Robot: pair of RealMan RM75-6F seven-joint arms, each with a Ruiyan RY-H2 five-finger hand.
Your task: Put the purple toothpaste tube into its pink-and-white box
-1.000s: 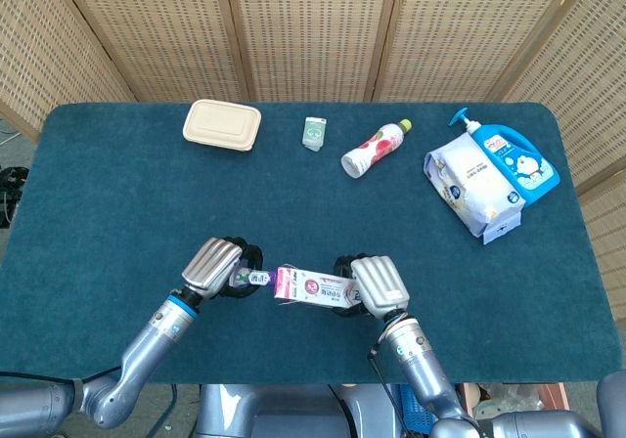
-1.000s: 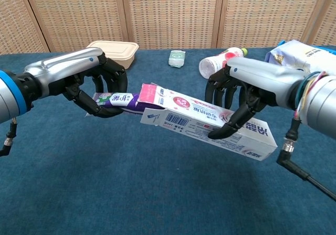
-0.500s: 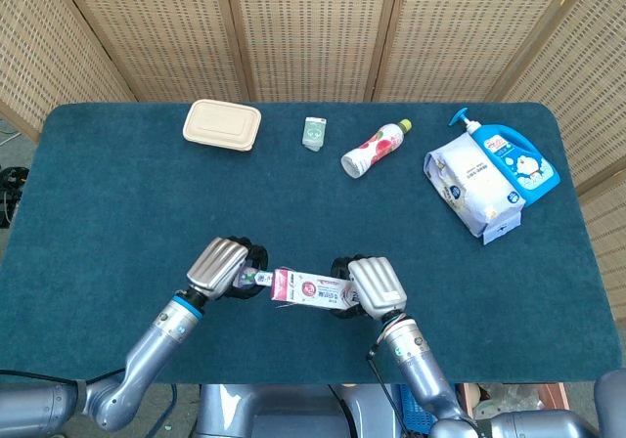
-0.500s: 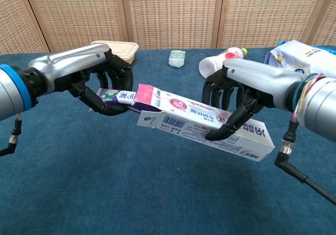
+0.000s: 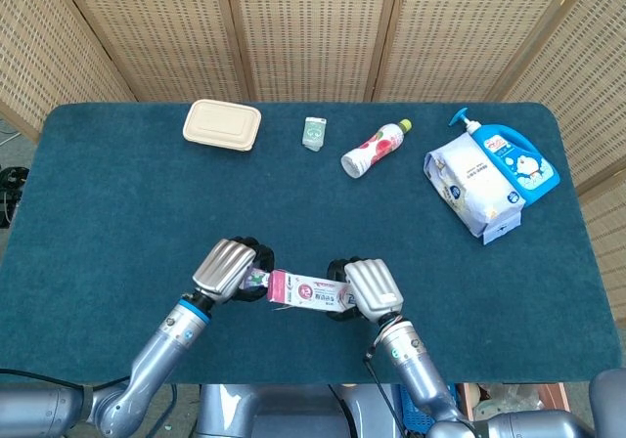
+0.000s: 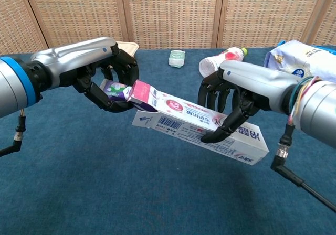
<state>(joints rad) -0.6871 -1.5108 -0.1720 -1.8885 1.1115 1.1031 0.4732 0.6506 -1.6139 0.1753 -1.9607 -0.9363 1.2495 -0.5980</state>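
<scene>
- A dark teal carpeted tabletop [image 5: 117,203] stands before woven cane screen panels [image 5: 313,27].
- Along its 12 o'clock edge lie a beige lidded container [image 5: 222,124], a small green packet [image 5: 313,133] and a tipped bottle [image 5: 374,149]; at 2 o'clock sit a white pouch [image 5: 469,182] and a blue pump bottle [image 5: 514,159].
- The pink-and-white box [image 6: 202,129], long, barcode on its side, end flap open, hangs above the tabletop at 6 o'clock, gripped in the right hand's [image 6: 231,109] fingers.
- The purple toothpaste tube [image 6: 116,89] is mostly inside the box mouth; the left hand's [image 6: 107,77] fingers clasp its exposed end.
</scene>
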